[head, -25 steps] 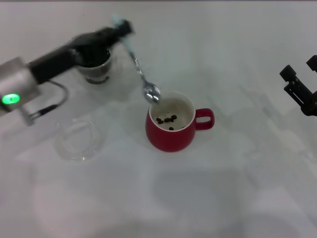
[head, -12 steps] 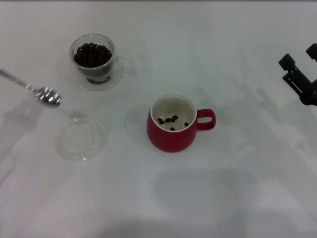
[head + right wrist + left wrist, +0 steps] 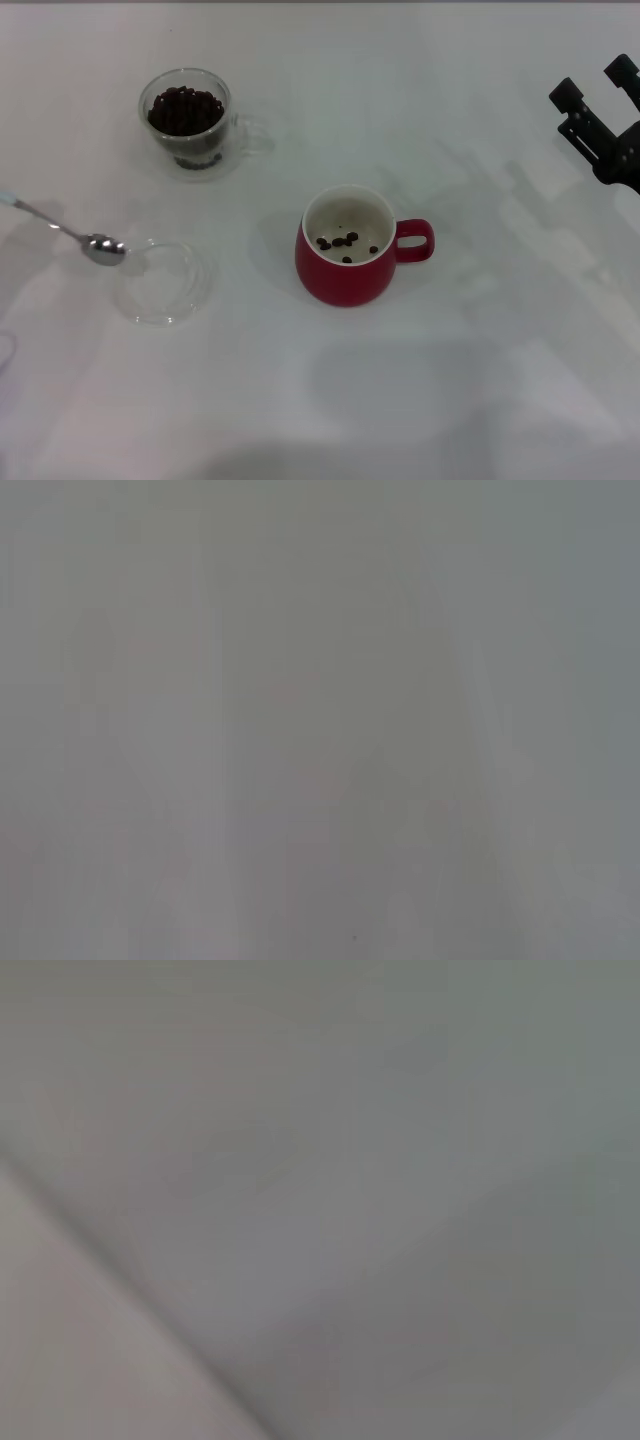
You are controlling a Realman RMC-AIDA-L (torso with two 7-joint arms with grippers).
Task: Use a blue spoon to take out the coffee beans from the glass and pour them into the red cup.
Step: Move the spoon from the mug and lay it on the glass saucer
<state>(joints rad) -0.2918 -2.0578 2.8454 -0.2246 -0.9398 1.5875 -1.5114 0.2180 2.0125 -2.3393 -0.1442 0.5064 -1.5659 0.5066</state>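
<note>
- Spoon first: the blue spoon point(image 3: 70, 234) is showing its metal bowl just over the far-left rim of the shallow clear dish point(image 3: 160, 281), its neck and pale handle running up and away toward the left edge of the head view, so the long axis is slanting from lower right to upper left.
- Nothing dark is showing in the spoon's bowl, so it is looking empty.
- Whatever is carrying the spoon is lying beyond the left edge; the left gripper is out of view, and its wrist camera is showing only a plain grey surface.
- Coffee beans point(image 3: 185, 109) are heaping in the glass point(image 3: 188, 122), up and to the right of the spoon, well apart from it.
- A few beans are lying in the red cup point(image 3: 349, 247), farther right, its handle pointing right.
- My judgement: the next step is calling for the spoon to be laid down on the clear dish, and the left arm is the nearer one.
- Far right, the right gripper point(image 3: 592, 100) is hanging with its fingers spread apart, holding nothing.
</note>
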